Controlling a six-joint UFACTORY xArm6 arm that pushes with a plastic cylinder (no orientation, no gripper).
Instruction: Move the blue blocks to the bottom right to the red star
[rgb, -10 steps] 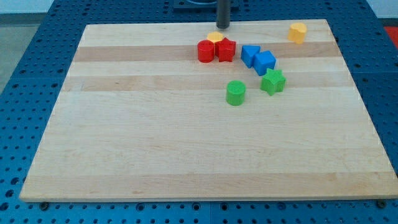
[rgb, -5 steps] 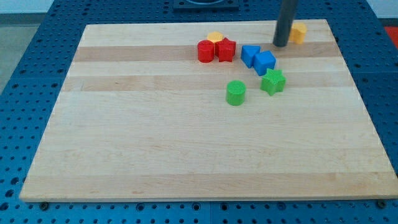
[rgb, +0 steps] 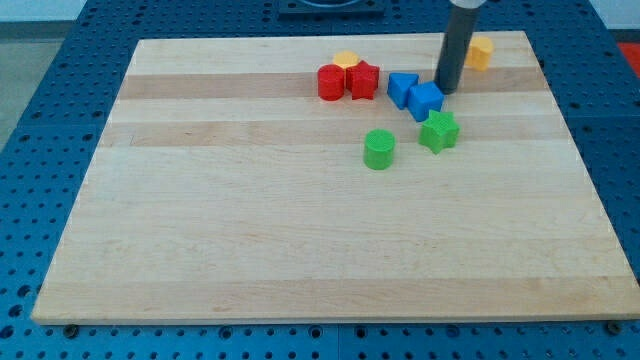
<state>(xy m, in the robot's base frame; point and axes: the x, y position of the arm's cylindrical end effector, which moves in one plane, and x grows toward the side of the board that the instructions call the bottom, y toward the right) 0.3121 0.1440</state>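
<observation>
Two blue blocks sit side by side near the view's top centre: one blue block (rgb: 401, 88) on the left and a blue cube (rgb: 426, 100) just below-right of it. The red star (rgb: 364, 80) lies to their left, next to a red cylinder (rgb: 331, 82). My tip (rgb: 448, 91) stands right beside the blue cube, at its upper right edge, touching or nearly touching it.
A yellow block (rgb: 346, 61) sits behind the red pair. Another yellow block (rgb: 480, 52) is near the top right edge, behind the rod. A green star (rgb: 439, 131) lies just below the blue cube and a green cylinder (rgb: 379, 149) to its left.
My tip moved from the top centre, rightward to near the yellow block, then down to the blue cube's right side. No block has visibly moved.
</observation>
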